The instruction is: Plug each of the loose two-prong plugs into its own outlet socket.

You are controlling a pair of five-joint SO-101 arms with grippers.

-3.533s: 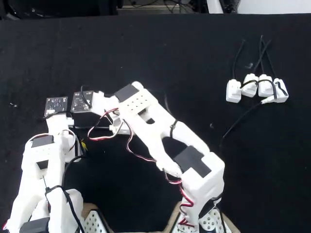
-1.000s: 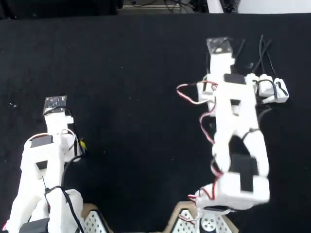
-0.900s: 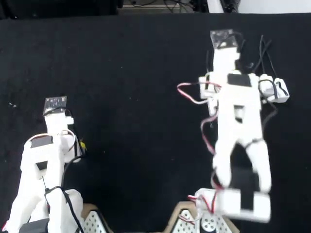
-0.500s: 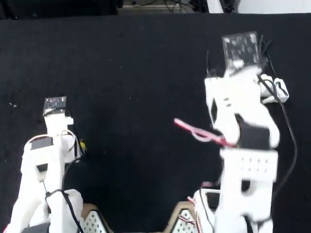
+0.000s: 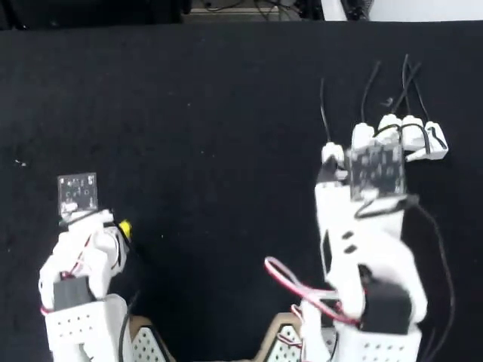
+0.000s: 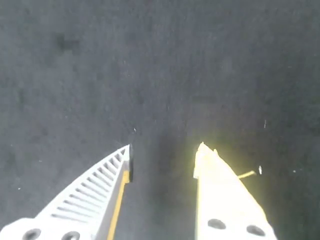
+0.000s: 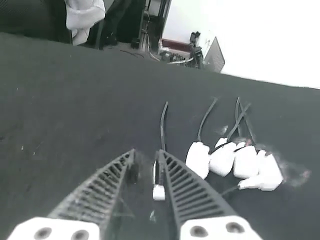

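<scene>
Several white outlet blocks (image 5: 400, 134) with thin black cords lie in a row at the far right of the black mat, also seen as outlet blocks (image 7: 234, 161). A small white two-prong plug (image 7: 158, 192) with a straight black cord lies on the mat just left of that row, seen from above as the plug (image 5: 330, 154). My right gripper (image 7: 145, 159) is nearly closed over it; the plug lies on the mat well below the fingers, not clamped. A second plug (image 5: 415, 156) lies against the row's near side. My left gripper (image 6: 164, 149) is open over bare mat, holding nothing.
The left arm (image 5: 79, 260) sits low at the near left, the right arm (image 5: 366, 249) at the near right. The black mat (image 5: 211, 128) spreads wide between them. Room clutter lies beyond the mat's far edge.
The right arm swung from the left of the mat across to the outlet row, then drew back toward its base; a plug and cord now lie left of the row. The left arm turned its gripper slightly.
</scene>
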